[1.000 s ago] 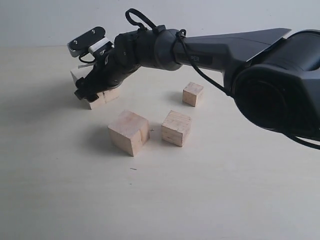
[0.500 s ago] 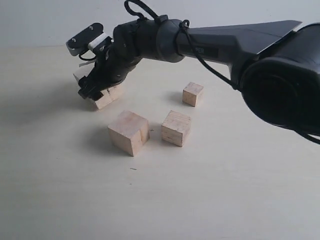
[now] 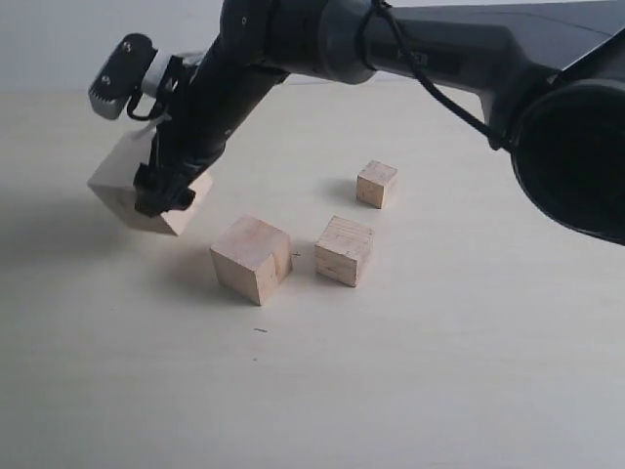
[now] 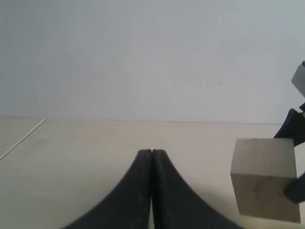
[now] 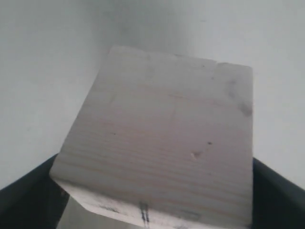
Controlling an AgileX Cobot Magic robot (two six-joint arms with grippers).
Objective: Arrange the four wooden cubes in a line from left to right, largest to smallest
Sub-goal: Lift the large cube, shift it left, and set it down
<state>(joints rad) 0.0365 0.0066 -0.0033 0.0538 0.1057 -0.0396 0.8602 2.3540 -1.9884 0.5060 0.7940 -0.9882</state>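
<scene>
My right gripper reaches across to the far left and is shut on the largest wooden cube, holding it tilted just above the table. That cube fills the right wrist view, with a dark crack mark at its lower edge. The same cube shows at the side of the left wrist view. Three cubes rest on the table: a big one, a medium one right of it, and the smallest farther back. My left gripper is shut on nothing, high over the table.
The pale wooden table spreads all around the cubes. The right arm's dark body fills the upper right of the exterior view. A plain wall stands behind the table.
The right gripper has lifted the largest cube and carried it leftward and toward the front, tilting it. The other three cubes have not moved.
</scene>
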